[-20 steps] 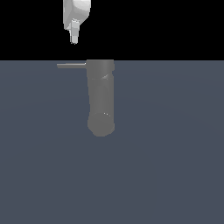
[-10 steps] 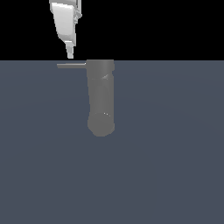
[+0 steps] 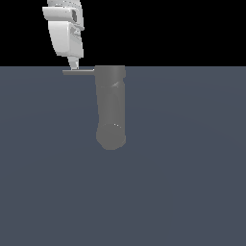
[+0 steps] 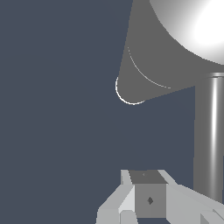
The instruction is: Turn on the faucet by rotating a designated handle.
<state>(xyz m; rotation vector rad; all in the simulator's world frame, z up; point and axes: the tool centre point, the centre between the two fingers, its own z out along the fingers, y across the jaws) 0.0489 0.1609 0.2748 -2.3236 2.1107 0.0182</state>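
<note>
The faucet [image 3: 111, 108] is seen standing upright on the grey floor [image 3: 192, 182], rounded end at the bottom. At its top, the handle [image 3: 78, 72] juts toward the exterior view's left. Just above it the gripper [image 3: 74, 62] is poised; finger spread cannot be told, and nothing appears held. The thin bar could be slipped off if it is pushed near its tip.

matte grey faucet [image 3: 111, 108], smooth light-grey handle [image 3: 78, 72]; glossy white plastic-looking end effector [image 3: 75, 64]
</note>
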